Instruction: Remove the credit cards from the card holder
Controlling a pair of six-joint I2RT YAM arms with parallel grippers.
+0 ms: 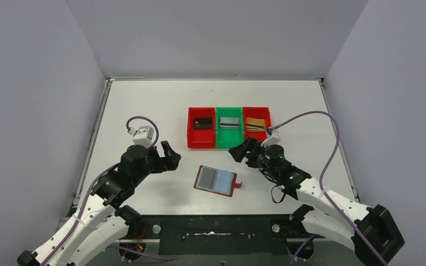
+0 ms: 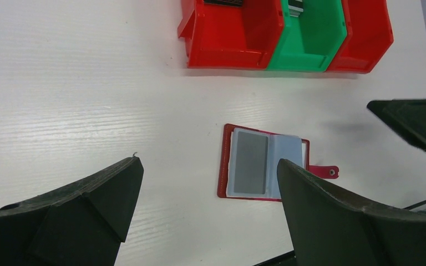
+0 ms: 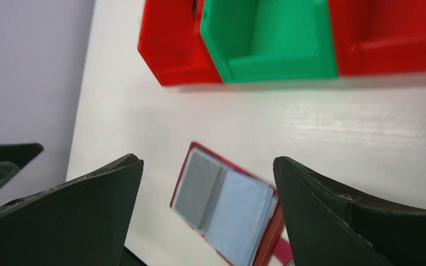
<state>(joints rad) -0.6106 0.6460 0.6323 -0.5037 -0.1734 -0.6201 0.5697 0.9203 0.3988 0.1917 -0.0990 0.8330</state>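
Well, rectangular card holder point(image 1: 216, 180), smooth plastic inside.

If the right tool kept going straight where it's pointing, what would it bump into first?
Most likely the open card holder, which lies on the table straight ahead between the fingers of the right tool. Depth is hard to judge.

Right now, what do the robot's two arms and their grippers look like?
The left arm and right arm have white shells with black joints. A lilac cable loops along each one. The left gripper and right gripper are black, with broad wedge-shaped fingers. A small pale camera box sits on each wrist, and a green light glows on the right arm.
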